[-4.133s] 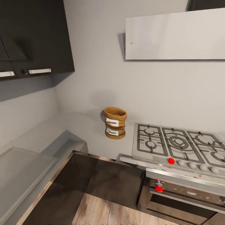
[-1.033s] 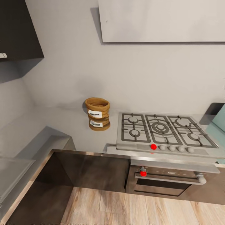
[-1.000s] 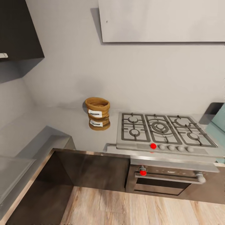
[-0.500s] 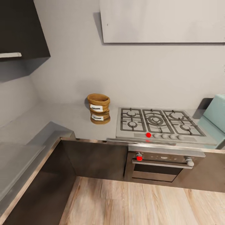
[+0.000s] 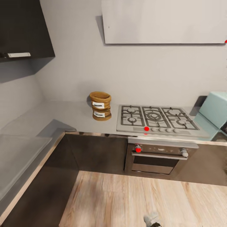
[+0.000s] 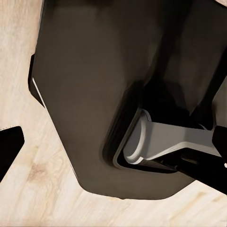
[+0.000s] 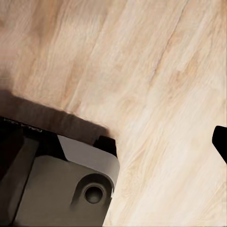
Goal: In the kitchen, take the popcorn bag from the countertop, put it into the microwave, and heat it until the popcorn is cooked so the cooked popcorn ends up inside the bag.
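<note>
Left wrist view looked down past the robot's dark base (image 6: pixel 94 94) to the wooden floor (image 6: pixel 28 179); a black finger tip (image 6: pixel 8 146) poked in at the edge, too little to tell whether that claw was released or clenched. Right wrist view showed another dark tip (image 7: pixel 221 141) over pale planks beside a grey corner of the base (image 7: pixel 71 184), state likewise unclear. Both arms hung low, pointing at the floor. Head view alone gave the room: the popcorn bag (image 5: pixel 100 100) stood on the tabletop (image 5: pixel 63 116), just beside the gas hob (image 5: pixel 156 118). The microwave (image 5: pixel 215 108) sat at the far right, well apart. Open floor lay before the cabinets.
</note>
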Controlling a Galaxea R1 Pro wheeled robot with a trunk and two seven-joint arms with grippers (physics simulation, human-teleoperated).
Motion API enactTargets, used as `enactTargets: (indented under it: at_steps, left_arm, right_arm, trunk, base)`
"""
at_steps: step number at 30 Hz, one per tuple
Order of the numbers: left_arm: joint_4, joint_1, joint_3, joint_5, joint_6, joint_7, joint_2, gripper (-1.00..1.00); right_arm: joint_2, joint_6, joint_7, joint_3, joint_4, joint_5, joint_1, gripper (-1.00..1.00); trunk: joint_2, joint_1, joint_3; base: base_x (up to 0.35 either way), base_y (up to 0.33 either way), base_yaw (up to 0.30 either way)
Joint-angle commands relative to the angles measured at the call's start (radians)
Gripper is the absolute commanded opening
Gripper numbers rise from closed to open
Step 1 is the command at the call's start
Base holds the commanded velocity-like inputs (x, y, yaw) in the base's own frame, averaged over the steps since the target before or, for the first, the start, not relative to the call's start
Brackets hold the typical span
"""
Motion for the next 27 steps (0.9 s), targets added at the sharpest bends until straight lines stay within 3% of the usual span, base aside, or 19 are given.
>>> enactTargets:
  at_steps: [1, 4, 6, 9, 13, 14, 17, 18, 20, 21, 23, 24, 26, 27]
  left_arm:
    - [-0.001, 0.000, 0.000, 0.008, 0.004, -0.004, 0.001, 1.00]
    - [-0.001, 0.000, 0.000, 0.008, 0.004, -0.004, 0.002, 1.00]
    - [-0.001, 0.000, 0.000, 0.008, 0.004, -0.004, 0.002, 1.00]
    - [-0.001, 0.000, -0.001, 0.008, 0.004, -0.004, 0.002, 1.00]
    - [-0.002, 0.000, -0.003, 0.008, 0.004, -0.004, 0.002, 1.00]
    - [-0.002, 0.000, -0.003, 0.008, 0.004, -0.004, 0.002, 1.00]
    - [-0.003, 0.000, -0.003, 0.008, 0.004, -0.004, 0.002, 1.00]
    - [-0.003, 0.000, -0.003, 0.008, 0.004, -0.004, 0.002, 1.00]
    - [-0.003, 0.000, -0.003, 0.008, 0.004, -0.004, 0.002, 1.00]
    - [-0.003, 0.000, -0.003, 0.008, 0.004, -0.004, 0.002, 1.00]
    - [-0.003, 0.000, -0.003, 0.008, 0.004, -0.004, 0.002, 1.00]
    - [-0.004, 0.000, -0.003, 0.008, 0.004, -0.004, 0.002, 1.00]
    - [-0.004, 0.000, -0.003, 0.008, 0.004, -0.004, 0.003, 1.00]
    - [-0.005, 0.000, -0.003, 0.008, 0.004, -0.004, 0.003, 1.00]
  right_arm:
    - [0.012, 0.036, 0.009, 0.020, -0.057, 0.008, 0.000, 1.00]
    - [0.062, 0.200, 0.010, 0.050, -0.257, 0.004, 0.000, 1.00]
    - [0.062, 0.317, 0.027, 0.064, -0.376, 0.002, 0.002, 1.00]
    - [0.062, 0.478, 0.088, 0.150, -0.475, 0.000, -0.007, 1.00]
    - [0.062, 0.659, 0.119, 0.200, -0.572, -0.001, -0.098, 1.00]
    - [0.062, 0.700, 0.121, 0.213, -0.590, -0.002, -0.142, 1.00]
    - [0.062, 0.700, 0.124, 0.243, -0.603, -0.005, -0.274, 1.00]
    - [0.062, 0.700, 0.123, 0.251, -0.601, -0.069, -0.405, 1.00]
    - [0.062, 0.700, 0.121, 0.254, -0.587, -0.160, -0.509, 1.00]
    - [0.062, 0.700, 0.121, 0.254, -0.566, -0.211, -0.600, 1.00]
    - [0.062, 0.700, 0.121, 0.254, -0.532, -0.225, -0.677, 1.00]
    - [0.062, 0.700, 0.121, 0.246, -0.404, -0.232, -0.837, 1.00]
    - [0.062, 0.700, 0.121, 0.235, -0.311, -0.257, -0.934, 1.00]
    - [0.062, 0.700, 0.121, 0.217, -0.243, -0.290, -1.012, 1.00]
  trunk:
    - [-0.001, 0.000, -0.001]
    - [-0.001, 0.000, -0.001]
    - [-0.001, 0.000, -0.001]
    - [-0.001, 0.000, -0.001]
    - [-0.001, 0.000, -0.001]
    - [-0.001, 0.000, -0.001]
    - [-0.001, 0.000, -0.001]
    - [-0.001, 0.000, -0.001]
    - [-0.001, 0.000, -0.001]
    - [-0.001, 0.000, -0.001]
    - [-0.001, 0.000, -0.001]
    - [-0.001, 0.000, -0.001]
    - [-0.001, 0.000, -0.001]
    - [-0.001, 0.000, -0.001]
  base:
    - [-0.227, 0.000, 0.000]
    - [-0.076, 0.000, 0.000]
    - [-0.018, 0.000, 0.000]
    - [-0.005, 0.000, 0.000]
    - [0.000, 0.000, 0.000]
    - [0.000, 0.000, 0.000]
    - [0.000, 0.000, 0.000]
    - [0.000, 0.000, 0.000]
    - [0.000, 0.000, 0.000]
    - [0.000, 0.000, 0.000]
    - [0.000, 0.000, 0.000]
    - [0.000, 0.000, 0.000]
    - [0.000, 0.000, 0.000]
    - [0.000, 0.000, 0.000]
